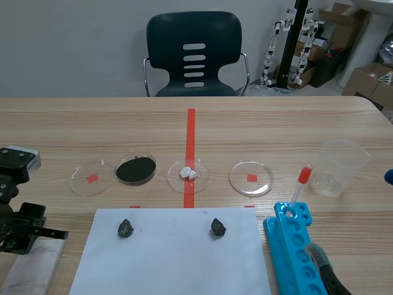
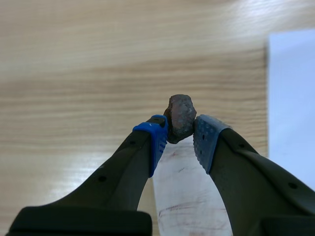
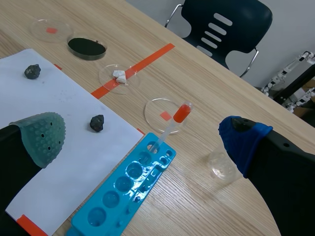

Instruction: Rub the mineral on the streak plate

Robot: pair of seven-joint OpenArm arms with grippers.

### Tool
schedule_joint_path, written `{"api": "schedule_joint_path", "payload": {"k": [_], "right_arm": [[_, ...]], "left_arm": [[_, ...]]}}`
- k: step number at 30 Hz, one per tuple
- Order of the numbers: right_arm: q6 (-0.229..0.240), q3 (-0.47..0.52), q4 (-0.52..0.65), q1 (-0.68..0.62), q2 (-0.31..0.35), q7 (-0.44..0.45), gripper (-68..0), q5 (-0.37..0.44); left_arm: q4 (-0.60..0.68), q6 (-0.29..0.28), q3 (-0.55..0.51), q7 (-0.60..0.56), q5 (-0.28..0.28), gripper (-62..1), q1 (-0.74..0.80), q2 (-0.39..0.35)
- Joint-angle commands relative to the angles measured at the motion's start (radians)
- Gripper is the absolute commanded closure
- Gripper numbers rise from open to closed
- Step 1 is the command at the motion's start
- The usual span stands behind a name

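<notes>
A reddish-brown mineral (image 2: 180,118) is pinched between the blue pads of my left gripper (image 2: 181,130), which is shut on it. Just under the fingers lies the white streak plate (image 2: 189,196), with faint reddish streaks on it. In the scene view the plate (image 1: 34,270) sits at the near left corner of the table, under my left arm (image 1: 15,215). My right gripper (image 3: 142,137) stands open above the right side of the table, with nothing between its fingers.
A white paper sheet (image 1: 172,252) carries two dark rocks (image 1: 126,228) (image 1: 217,227). Behind it stand several petri dishes, one with black powder (image 1: 136,169) and one with white bits (image 1: 188,174). A blue well tray (image 1: 295,246), a red-bulbed dropper (image 1: 299,184) and a plastic beaker (image 1: 338,167) are at the right.
</notes>
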Motion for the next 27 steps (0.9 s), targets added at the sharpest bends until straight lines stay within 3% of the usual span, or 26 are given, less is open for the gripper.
{"api": "schedule_joint_path", "payload": {"k": [1, 7, 16, 20, 27], "right_arm": [[-0.004, 0.005, 0.021, 0.007, -0.003, 0.012, -67.9, 0.007], [-0.004, 0.005, 0.021, 0.007, -0.003, 0.012, -67.9, 0.007], [-0.004, 0.005, 0.021, 0.007, -0.003, 0.012, -67.9, 0.007], [-0.004, 0.005, 0.021, 0.007, -0.003, 0.012, -67.9, 0.007], [-0.004, 0.005, 0.021, 0.007, -0.003, 0.013, -67.9, 0.007]], "left_arm": [[0.064, 0.002, -0.006, -0.072, -0.004, -10.4, 0.023, -0.021], [0.236, -0.024, -0.006, -0.328, -0.003, -10.4, 0.163, -0.057], [0.388, -0.280, -0.006, -0.697, 0.001, -10.4, 0.354, -0.064], [0.411, -0.369, 0.001, -0.747, 0.024, -10.4, 0.392, -0.064], [0.413, -0.373, 0.046, -0.744, 0.055, -10.4, 0.432, -0.064]]}}
